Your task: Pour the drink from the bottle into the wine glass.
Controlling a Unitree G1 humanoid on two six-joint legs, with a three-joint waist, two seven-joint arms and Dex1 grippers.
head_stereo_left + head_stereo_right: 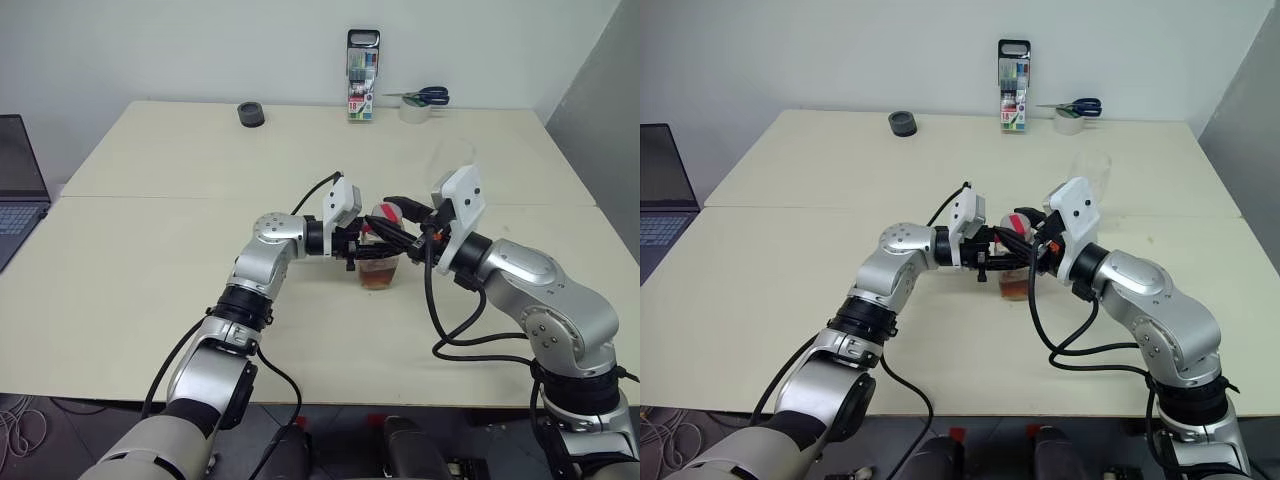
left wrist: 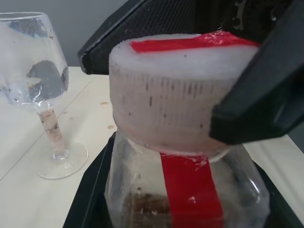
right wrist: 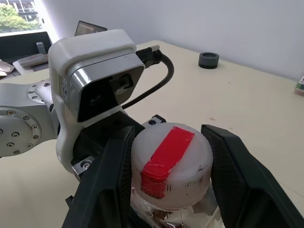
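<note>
A: What's nearest the two grippers?

B: The bottle (image 3: 171,175), standing upright on the table (image 1: 150,300) between them. The left gripper (image 1: 372,243) comes in level from the left, its fingers clamped together on the bottle's clear body under the cap.

A: And the right one?

B: The right gripper (image 3: 168,183) reaches in from the other side. Its two black fingers (image 3: 111,183) sit either side of the white cap (image 2: 166,95) with the red strip; one presses against the cap's edge, but I cannot tell whether both have closed on it.

A: Where's the drink?

B: Low in the bottle, a reddish-brown layer (image 1: 381,275) at the bottom, below both grippers.

A: The wine glass?

B: The wine glass (image 2: 40,85) stands upright just beyond the right gripper, apart from the bottle.

A: Anything farther out?

B: Well past the grippers, along the table's far edge: a dark round thing (image 1: 251,114), a marker case (image 1: 362,74), and scissors (image 1: 428,96) lying on a roll of tape (image 1: 413,110). A laptop (image 1: 18,185) sits far off to the left
</note>
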